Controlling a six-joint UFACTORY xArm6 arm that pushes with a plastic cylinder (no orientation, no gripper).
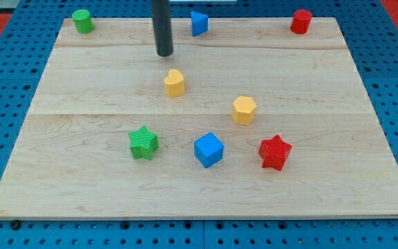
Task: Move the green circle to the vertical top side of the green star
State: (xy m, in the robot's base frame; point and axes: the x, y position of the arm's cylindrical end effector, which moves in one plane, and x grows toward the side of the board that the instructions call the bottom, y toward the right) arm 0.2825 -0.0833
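The green circle (82,21) stands at the top left corner of the wooden board (81,90). The green star (143,143) lies lower down, left of the middle. My tip (164,53) is the end of a dark rod coming down from the view's top. It is right of the green circle and well above the green star. It touches no block and sits just above the yellow heart (174,82).
A blue triangular block (198,23) and a red cylinder (300,21) stand along the top edge. A yellow hexagon (243,110), a blue cube (209,149) and a red star (275,152) lie right of the green star.
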